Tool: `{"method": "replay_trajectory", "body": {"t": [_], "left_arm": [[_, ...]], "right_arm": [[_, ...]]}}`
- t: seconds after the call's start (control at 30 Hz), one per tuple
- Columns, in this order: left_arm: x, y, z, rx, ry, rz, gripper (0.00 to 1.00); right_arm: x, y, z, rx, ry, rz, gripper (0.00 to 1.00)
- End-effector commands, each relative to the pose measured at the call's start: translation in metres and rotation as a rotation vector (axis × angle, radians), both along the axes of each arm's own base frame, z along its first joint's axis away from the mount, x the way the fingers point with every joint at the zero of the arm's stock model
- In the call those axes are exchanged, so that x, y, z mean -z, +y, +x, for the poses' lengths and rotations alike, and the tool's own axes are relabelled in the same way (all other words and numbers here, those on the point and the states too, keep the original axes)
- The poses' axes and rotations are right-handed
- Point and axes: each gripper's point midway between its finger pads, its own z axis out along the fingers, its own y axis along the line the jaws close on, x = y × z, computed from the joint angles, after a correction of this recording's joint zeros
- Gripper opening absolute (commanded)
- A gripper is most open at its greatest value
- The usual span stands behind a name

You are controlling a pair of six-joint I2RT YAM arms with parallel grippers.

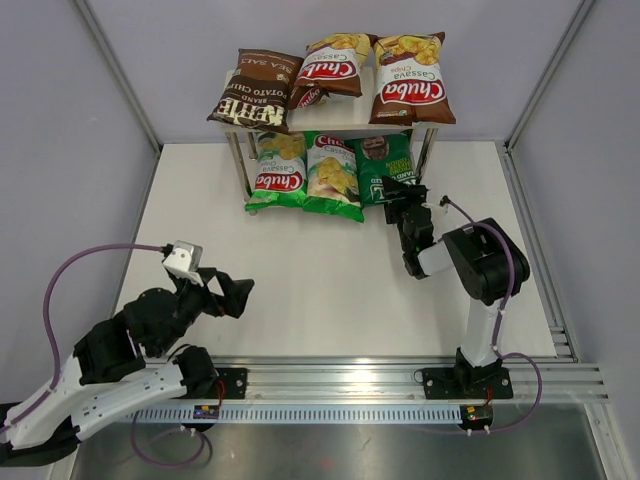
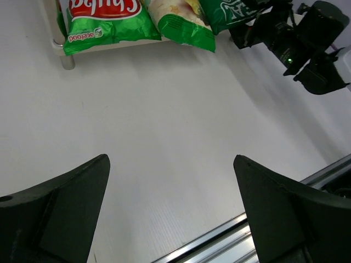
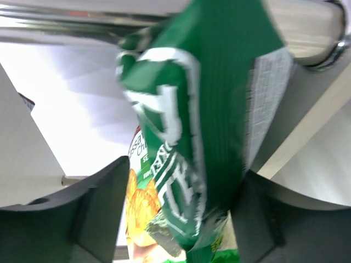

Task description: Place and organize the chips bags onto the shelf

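The shelf [image 1: 330, 127] stands at the table's far side. Its top board holds the dark brown Kettle bag [image 1: 255, 88] and two brown Chuba bags [image 1: 335, 65] [image 1: 410, 80]. Its lower board holds two green Chuba bags [image 1: 278, 170] [image 1: 332, 175] and the dark green REAL bag [image 1: 385, 162]. My right gripper [image 1: 405, 195] is at the REAL bag's near end. In the right wrist view the bag [image 3: 219, 109] hangs between the open fingers of my right gripper [image 3: 184, 186], against the right one, with a gap on the left. My left gripper [image 1: 240, 295] [image 2: 171, 164] is open and empty over bare table.
An aluminium rail [image 1: 400, 380] runs along the table's near edge. Grey walls enclose the table on the left, back and right. In the left wrist view the shelf's leg [image 2: 60, 46] and my right arm [image 2: 290, 44] show at the far side.
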Motion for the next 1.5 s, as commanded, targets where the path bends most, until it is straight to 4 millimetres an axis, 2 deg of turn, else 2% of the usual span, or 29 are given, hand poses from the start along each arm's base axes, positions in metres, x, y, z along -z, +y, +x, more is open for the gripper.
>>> {"method": "replay_trajectory", "body": {"t": [0.0,0.07,0.1,0.13,0.17,0.2,0.23,0.3,0.37,0.4,0.47,0.5,0.53,0.57,0.6,0.63,0.67,0.73,0.77,0.8,1.0,1.07,1.13,1.17,1.2,1.27,1.4,1.47], "left_arm": [[-0.002,0.013,0.012,-0.117,0.008,0.031,0.99],[0.001,0.017,0.017,-0.155,0.023,0.051,0.99],[0.002,0.02,0.019,-0.178,0.027,0.058,0.99],[0.004,0.022,0.021,-0.2,0.034,0.066,0.99],[0.005,0.028,0.024,-0.236,0.04,0.07,0.99],[0.005,0.031,0.026,-0.257,0.041,0.072,0.99],[0.006,0.033,0.028,-0.273,0.045,0.076,0.99],[0.006,0.039,0.033,-0.314,0.053,0.07,0.99],[0.007,0.047,0.038,-0.358,0.055,0.074,0.99],[0.006,0.047,0.038,-0.354,0.059,0.067,0.99],[0.006,0.054,0.041,-0.394,0.061,0.061,0.99],[0.005,0.057,0.043,-0.408,0.058,0.054,0.99],[0.005,0.06,0.044,-0.424,0.059,0.056,0.99],[0.005,0.065,0.045,-0.45,0.059,0.056,0.99],[0.004,0.069,0.046,-0.471,0.055,0.057,0.99],[0.004,0.071,0.046,-0.482,0.053,0.063,0.99],[0.002,0.074,0.047,-0.497,0.043,0.063,0.99],[0.003,0.076,0.047,-0.502,0.037,0.076,0.99],[0.001,0.077,0.047,-0.508,0.031,0.071,0.99],[-0.001,0.08,0.047,-0.525,0.024,0.067,0.99],[-0.009,0.08,0.049,-0.506,-0.033,0.065,0.99],[-0.009,0.076,0.049,-0.467,-0.046,0.087,0.99],[-0.018,0.078,0.047,-0.458,-0.074,0.105,0.99],[-0.019,0.084,0.045,-0.477,-0.077,0.118,0.99],[-0.02,0.086,0.044,-0.484,-0.079,0.118,0.99],[-0.022,0.092,0.045,-0.511,-0.1,0.129,0.99],[-0.013,0.093,0.045,-0.511,-0.104,0.138,0.99],[-0.008,0.094,0.046,-0.523,-0.104,0.133,0.99]], "right_arm": [[-0.021,0.002,-0.008,-0.015,-0.026,-0.036,0.79],[-0.014,0.003,-0.012,-0.026,0.003,-0.056,0.83],[-0.018,0.002,-0.014,-0.027,0.006,-0.057,0.84],[-0.015,0.002,-0.017,-0.032,0.025,-0.063,0.88],[-0.008,0.001,-0.02,-0.039,0.056,-0.086,0.97],[-0.013,0.001,-0.023,-0.04,0.056,-0.086,0.99],[-0.002,-0.003,-0.027,-0.036,0.097,-0.103,1.0],[-0.007,-0.006,-0.032,-0.031,0.1,-0.122,0.99],[-0.003,-0.008,-0.039,-0.04,0.116,-0.149,0.99],[-0.012,-0.009,-0.042,-0.046,0.102,-0.165,0.99],[-0.008,-0.011,-0.051,-0.065,0.133,-0.199,0.99],[-0.019,-0.012,-0.056,-0.073,0.117,-0.232,0.99],[-0.019,-0.014,-0.059,-0.078,0.132,-0.256,1.0],[-0.01,-0.017,-0.067,-0.094,0.186,-0.299,1.0],[-0.027,-0.024,-0.073,-0.088,0.162,-0.346,1.0],[-0.016,-0.033,-0.083,-0.081,0.228,-0.401,0.99],[-0.038,-0.04,-0.092,-0.074,0.189,-0.461,0.99],[-0.053,-0.048,-0.105,-0.082,0.182,-0.56,1.0],[-0.043,-0.056,-0.119,-0.111,0.248,-0.67,1.0],[-0.066,-0.062,-0.129,-0.107,0.209,-0.708,0.99],[-0.115,-0.081,-0.19,-0.276,0.233,-1.049,1.0],[-0.131,-0.095,-0.21,-0.3,0.281,-1.138,0.99],[-0.144,-0.111,-0.228,-0.296,0.349,-1.19,0.99],[-0.16,-0.117,-0.234,-0.275,0.343,-1.203,1.0],[-0.153,-0.122,-0.24,-0.282,0.38,-1.217,1.0],[-0.165,-0.13,-0.255,-0.275,0.388,-1.232,1.0],[-0.174,-0.126,-0.275,-0.314,0.289,-1.232,0.99],[-0.186,-0.12,-0.286,-0.327,0.192,-1.216,1.0]]}}
